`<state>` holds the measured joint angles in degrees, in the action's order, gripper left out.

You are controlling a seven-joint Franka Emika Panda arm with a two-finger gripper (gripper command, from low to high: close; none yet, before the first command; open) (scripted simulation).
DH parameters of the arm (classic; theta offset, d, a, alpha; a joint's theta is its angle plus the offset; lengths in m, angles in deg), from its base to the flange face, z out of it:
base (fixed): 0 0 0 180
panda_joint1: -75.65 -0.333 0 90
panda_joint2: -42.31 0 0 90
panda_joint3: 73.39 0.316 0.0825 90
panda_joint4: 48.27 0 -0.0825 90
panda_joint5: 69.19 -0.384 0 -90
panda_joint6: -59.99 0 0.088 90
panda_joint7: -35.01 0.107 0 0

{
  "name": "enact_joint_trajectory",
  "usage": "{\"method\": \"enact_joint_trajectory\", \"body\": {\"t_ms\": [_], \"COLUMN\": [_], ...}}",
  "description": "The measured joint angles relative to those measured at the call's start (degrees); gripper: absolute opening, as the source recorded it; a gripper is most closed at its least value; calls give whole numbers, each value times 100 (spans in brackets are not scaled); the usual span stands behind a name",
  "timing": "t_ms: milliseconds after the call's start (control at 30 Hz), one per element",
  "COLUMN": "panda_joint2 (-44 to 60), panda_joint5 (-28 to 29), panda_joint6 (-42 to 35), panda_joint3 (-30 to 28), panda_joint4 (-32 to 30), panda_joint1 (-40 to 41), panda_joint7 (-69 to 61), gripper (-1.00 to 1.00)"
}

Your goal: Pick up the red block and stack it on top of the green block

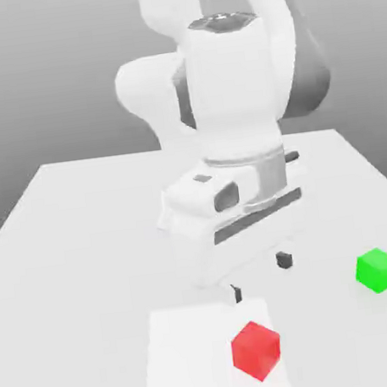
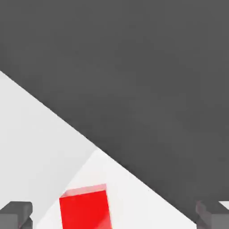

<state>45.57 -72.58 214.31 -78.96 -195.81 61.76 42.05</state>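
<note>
Hovering above the counter (image 1: 80, 211), my pincer (image 1: 260, 276) stood with its fingers spread as wide as they go and nothing between them. The red block (image 1: 255, 350) sat on the counter just ahead of and below the fingertips, untouched, on a paler square patch (image 1: 182, 352) of the surface. From the hand view the red block (image 2: 85, 208) lay between the two dark fingertips (image 2: 15, 214), but nearer one of them than the other, so I judged I was not centred over it.

That was my first worry: had I dropped straight down, the nearer finger could have landed on the cube's top face or clipped its edge and shoved it away. The block also looked turned relative to my fingers; closing on corners rather than flat faces would have let it twist or squirt out, glossy as it seemed.

The green block (image 1: 378, 270) rested off to one side of the pincer, well apart from the red one, towards the exterior view's right. The carry across was the second risk: a shallow or skewed grip could have slipped mid-way. And at the stack itself, with the red cube seemingly no smaller than the green, an off-centre release might have tipped it off or nudged the green one aside.
</note>
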Motion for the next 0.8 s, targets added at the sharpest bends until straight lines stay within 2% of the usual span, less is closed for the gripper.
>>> {"method": "enact_joint_trajectory", "body": {"t_ms": [67, 233, 267, 500, 667, 800], "panda_joint2": [402, 1433, 1546, 1526, 616, 315], "panda_joint5": [97, -80, -104, -86, 141, 42], "panda_joint6": [230, 1064, 1158, 1132, 366, 141], "panda_joint3": [10, 188, 216, 217, 94, 350], "panda_joint4": [-89, 17, 33, 30, -110, -198], "panda_joint1": [-3, 128, 150, 154, 80, -197], "panda_joint7": [-169, -384, -402, -390, -221, 70], "gripper": [0, 0, -100, -100, -100, -100]}}
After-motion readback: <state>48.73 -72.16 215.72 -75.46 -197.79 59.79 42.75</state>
